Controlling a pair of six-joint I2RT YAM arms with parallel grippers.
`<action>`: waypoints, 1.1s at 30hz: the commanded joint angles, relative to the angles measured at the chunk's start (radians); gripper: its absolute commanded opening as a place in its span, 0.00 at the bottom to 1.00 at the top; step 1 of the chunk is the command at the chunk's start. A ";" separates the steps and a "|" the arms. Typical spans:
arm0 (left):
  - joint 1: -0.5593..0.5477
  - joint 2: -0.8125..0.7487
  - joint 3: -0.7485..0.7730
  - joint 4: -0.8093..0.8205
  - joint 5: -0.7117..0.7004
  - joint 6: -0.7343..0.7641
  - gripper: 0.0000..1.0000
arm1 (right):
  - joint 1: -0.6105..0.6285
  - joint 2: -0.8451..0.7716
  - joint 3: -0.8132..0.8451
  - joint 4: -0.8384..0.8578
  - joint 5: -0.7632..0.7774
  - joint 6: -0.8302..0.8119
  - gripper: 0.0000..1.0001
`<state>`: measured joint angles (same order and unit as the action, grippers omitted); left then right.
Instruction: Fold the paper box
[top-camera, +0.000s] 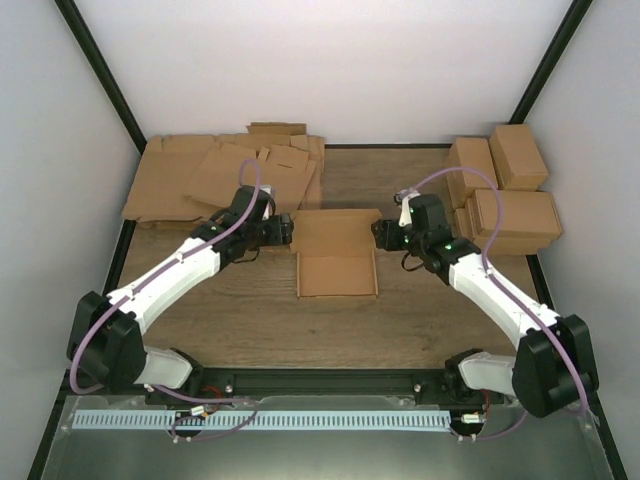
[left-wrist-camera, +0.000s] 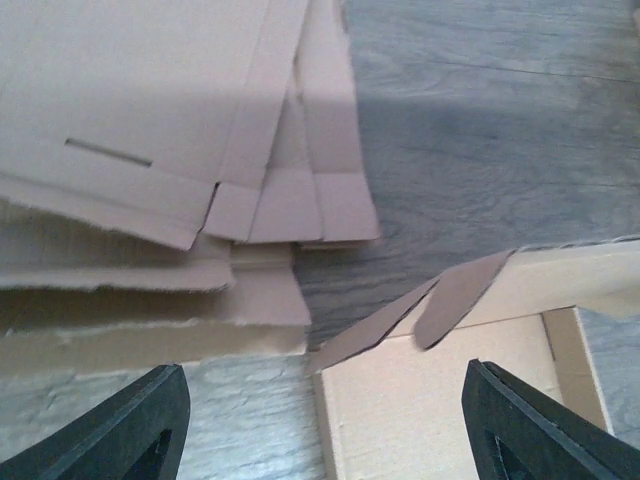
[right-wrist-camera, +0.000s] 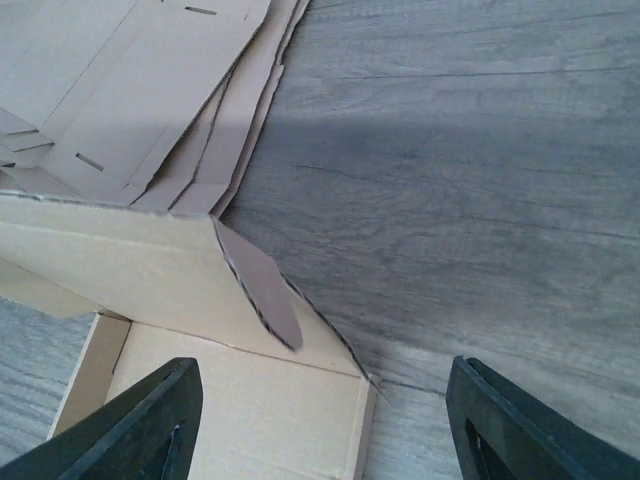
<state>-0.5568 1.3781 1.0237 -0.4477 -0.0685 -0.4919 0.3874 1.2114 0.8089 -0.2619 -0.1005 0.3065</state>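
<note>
paper box (top-camera: 337, 265): tray walls up, lid panel open, side flaps loose; lid not yet closed. left gripper (top-camera: 289, 231) and right gripper (top-camera: 379, 233) flank it, jaws spread, empty.

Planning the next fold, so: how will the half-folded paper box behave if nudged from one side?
Probably light: the paper box is thin cardboard, shallow and flat on the table, so it should slide rather than tip. Its loose corner flap looks floppy and may bend first.
</note>
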 joint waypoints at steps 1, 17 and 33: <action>0.012 0.046 0.063 0.026 0.096 0.063 0.74 | -0.004 0.062 0.082 -0.026 0.023 -0.065 0.69; 0.012 0.134 0.112 0.045 0.192 0.122 0.69 | -0.004 0.138 0.161 -0.070 -0.038 -0.089 0.60; 0.008 0.153 0.094 0.079 0.283 0.093 0.40 | 0.000 0.150 0.154 -0.070 -0.110 -0.029 0.48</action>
<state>-0.5484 1.5417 1.1110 -0.4007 0.1654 -0.3870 0.3874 1.3636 0.9287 -0.3244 -0.1680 0.2436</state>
